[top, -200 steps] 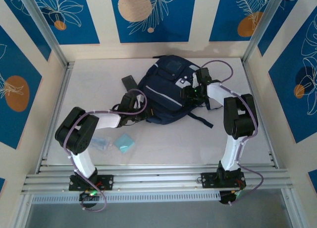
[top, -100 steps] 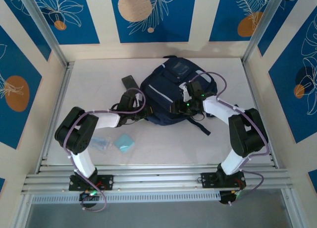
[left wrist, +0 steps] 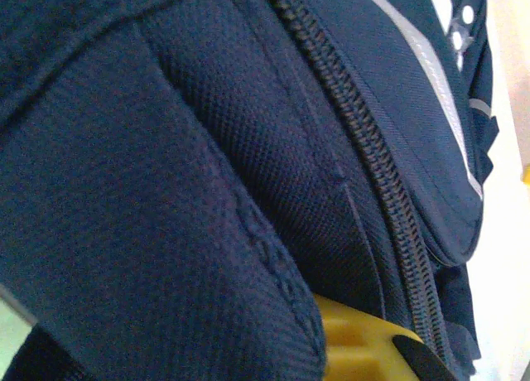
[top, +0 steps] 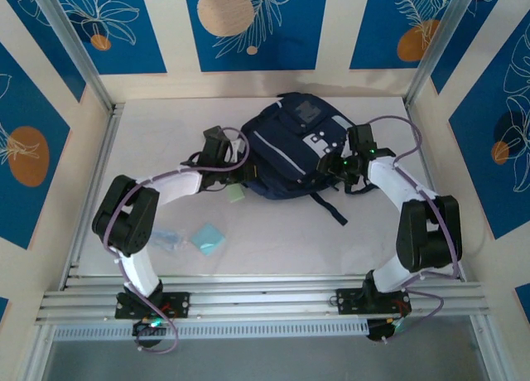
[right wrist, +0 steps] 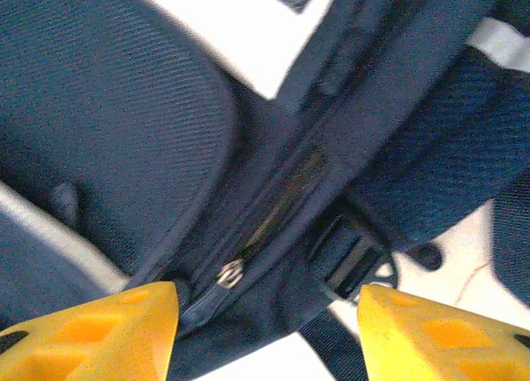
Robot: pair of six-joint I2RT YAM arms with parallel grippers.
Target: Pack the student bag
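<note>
The large dark navy fabric student bag (top: 290, 145) with black straps and pale grey stripes lies slumped on the far half of the white table (top: 273, 240), between the two sets of fingers. The left gripper (top: 240, 167) is at its left edge and the right gripper (top: 335, 161) is against its right side. In the left wrist view the left gripper's fingers are drawn narrow. One yellow finger (left wrist: 356, 348) peeks out beneath a thick fold of woven cloth, so they appear to be pinching that fold, with a coiled zipper track (left wrist: 373, 190) running just beyond them. The right gripper (right wrist: 265, 306) has its fingers standing wide with nothing clamped. A small metal zip pull (right wrist: 229, 273) sits between them, nearer the left-hand finger, and a black plastic buckle (right wrist: 352, 257) lies just ahead of the other. The bag looks soft and limp rather than stiff. Its panels crease and sag, so a pinch of loose cloth will likely stretch and drag the body along instead of lifting it cleanly. The weave seems grippy, not slippery, and nothing about it looks fragile. It seems fairly bulky but collapses easily, which suggests a light load. The firmer places to take hold would be the seam ridges beside the zipper, the zip pull for opening, or the webbing near the buckle. The black strap (top: 330, 207) trailing toward the near side of the right fingers could snag them.
</note>
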